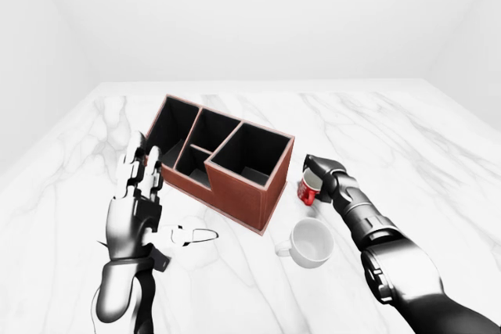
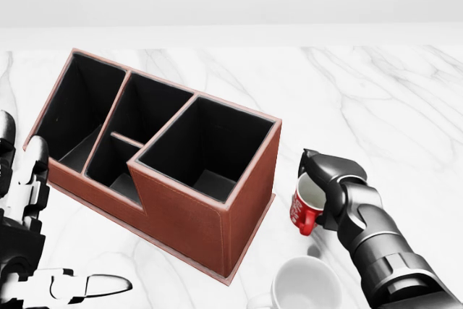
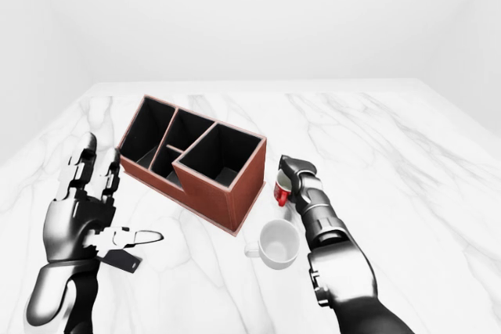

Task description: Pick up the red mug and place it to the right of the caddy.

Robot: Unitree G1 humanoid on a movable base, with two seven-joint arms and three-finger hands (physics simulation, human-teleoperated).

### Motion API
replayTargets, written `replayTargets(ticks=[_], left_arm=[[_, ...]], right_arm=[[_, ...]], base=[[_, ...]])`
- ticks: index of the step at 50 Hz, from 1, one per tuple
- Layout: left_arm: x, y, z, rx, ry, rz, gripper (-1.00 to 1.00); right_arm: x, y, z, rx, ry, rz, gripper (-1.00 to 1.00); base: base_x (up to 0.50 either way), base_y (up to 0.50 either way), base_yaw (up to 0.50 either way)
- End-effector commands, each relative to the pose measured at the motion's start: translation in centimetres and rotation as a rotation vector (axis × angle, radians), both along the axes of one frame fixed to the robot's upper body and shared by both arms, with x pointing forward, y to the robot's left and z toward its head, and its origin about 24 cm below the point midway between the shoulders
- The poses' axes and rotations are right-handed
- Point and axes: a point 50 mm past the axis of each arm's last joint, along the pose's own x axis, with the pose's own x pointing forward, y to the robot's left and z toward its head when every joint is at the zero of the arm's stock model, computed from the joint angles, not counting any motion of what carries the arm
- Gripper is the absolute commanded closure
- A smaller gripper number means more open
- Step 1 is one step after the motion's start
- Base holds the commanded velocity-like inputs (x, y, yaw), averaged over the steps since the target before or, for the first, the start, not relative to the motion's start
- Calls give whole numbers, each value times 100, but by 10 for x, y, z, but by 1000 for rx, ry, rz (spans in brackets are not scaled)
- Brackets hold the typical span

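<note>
caddy [image 2: 181,171]: blocks the head view's left of the red mug [image 2: 307,206]
white mug [image 2: 306,287]: just below it
right side: right robot hand and arm

A: What's cut off in the head view?
B: The white mug [image 2: 306,285] runs off the bottom edge, and so does the left robot hand [image 2: 29,251].
A: Hidden?
B: The right robot hand [image 2: 327,189] covers the red mug's [image 2: 305,206] right side; whether it touches the counter [image 2: 376,99], can't tell.
</note>
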Motion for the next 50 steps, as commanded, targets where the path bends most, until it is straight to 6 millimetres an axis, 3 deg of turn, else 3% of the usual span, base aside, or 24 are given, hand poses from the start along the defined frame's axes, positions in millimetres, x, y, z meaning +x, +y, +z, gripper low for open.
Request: replayTargets(ticks=[1, 2, 3, 4, 6, 20, 21, 22, 24, 25, 26, 27, 30, 32, 34, 36, 43, 49, 50], left_arm=[[-1, -1, 8, 6, -35, 0, -100], [-2, -1, 9, 7, -42, 0, -100], [1, -1, -6, -4, 29, -6, -100], [-1, 0, 6, 4, -26, -1, -100], [-3, 1, 11, 6, -52, 3, -100], [-1, -1, 7, 6, -33, -4, -100], [-1, -1, 8, 7, -37, -4, -100], [-1, -1, 8, 7, -38, -3, -100], [-2, -1, 9, 8, -42, -2, -100], [-2, -1, 9, 8, -42, -2, -100], [0, -1, -3, 0, 12, -7, -100], [1, -2, -13, -8, 59, -11, -100], [1, -2, -17, -11, 78, -14, -100], [-1, -1, 1, 1, -4, -6, -100], [1, -1, -15, -10, 67, -13, -100], [-2, -1, 7, 4, -33, -4, -100], [-2, -1, 9, 6, -40, -3, -100], [-2, -3, 8, 9, -37, -7, -100], [0, -3, -4, 1, 20, -14, -100]], right_arm=[[-2, 2, -5, -21, -20, -3, 100], [-2, 2, -6, -19, -19, -9, 100], [-3, 2, -7, -22, -18, -8, 100], [-3, 2, -7, -21, -20, -9, 100], [-3, 2, -9, -32, -18, -4, 100], [-8, 2, -17, -30, -9, -17, 94], [-8, 2, -17, -32, -9, -16, 78], [-8, 1, -17, -30, -10, -19, 4], [-9, 1, -18, -27, -13, -23, -44], [-9, 1, -18, -28, -13, -24, -78], [-9, 0, -18, -28, -14, -23, -100], [-9, 0, -17, -29, -17, -24, -100], [-9, -2, -18, -30, -14, -29, -100], [-10, -3, -18, -31, -12, -28, -100], [-10, -4, -17, -32, -11, -26, -100], [-10, -5, -18, -36, -9, -29, -100], [-8, -9, -14, -39, -13, -32, -100], [3, -14, 6, -28, -57, -47, -100], [7, -17, 15, -19, -67, -52, -100]], base=[[0, 0, 0], [0, 0, 0], [0, 0, 0], [0, 0, 0], [0, 0, 0], [0, 0, 0], [0, 0, 0], [0, 0, 1], [0, 0, 1], [0, 0, 1], [0, 0, 0], [0, 0, 0], [0, 0, 0], [0, 0, 0], [0, 0, 0], [0, 0, 0], [0, 0, 0], [0, 0, 0], [0, 0, 0]])
